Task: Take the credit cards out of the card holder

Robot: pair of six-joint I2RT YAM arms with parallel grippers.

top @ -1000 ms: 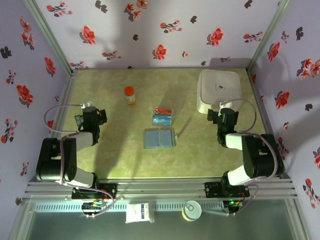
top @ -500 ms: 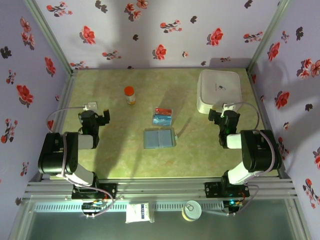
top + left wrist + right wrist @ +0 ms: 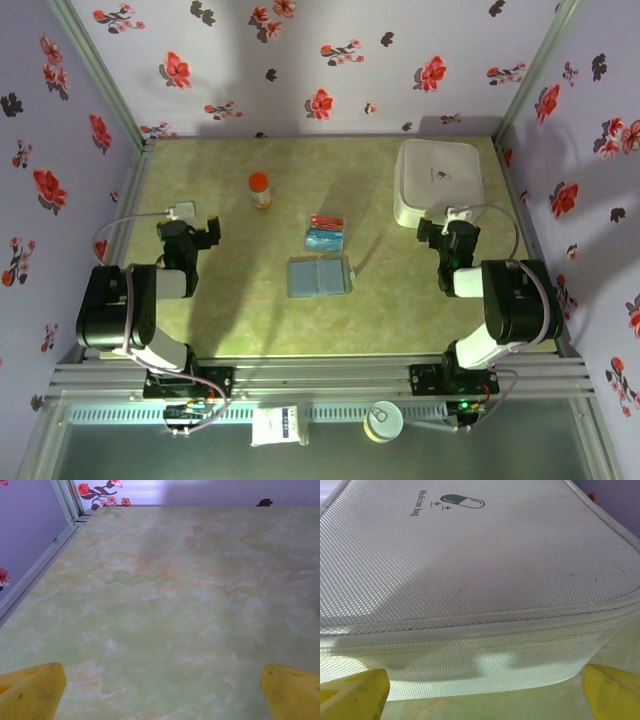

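The card holder (image 3: 320,276), a slate grey-blue bifold, lies spread flat in the middle of the table. Just beyond it, apart from it, the credit cards (image 3: 324,233) lie in a small stack, red at the far end and blue nearer. My left gripper (image 3: 188,228) rests folded back at the left side, well away from both. Its yellow fingertips (image 3: 31,694) stand wide apart over bare table, so my left gripper (image 3: 162,695) is open and empty. My right gripper (image 3: 447,226) sits at the right, open, with its fingertips (image 3: 353,696) close in front of the white bag.
A white medicine bag (image 3: 470,570) stands at the back right (image 3: 439,180), directly ahead of the right gripper. An orange-capped bottle (image 3: 259,189) stands at the back left of centre. Flowered walls close in the table; the metal frame rail (image 3: 37,570) runs along the left edge.
A second ago both arms shifted a little, the left one most clearly. Since half a second ago nothing has moved. Holder and cards have stayed put.
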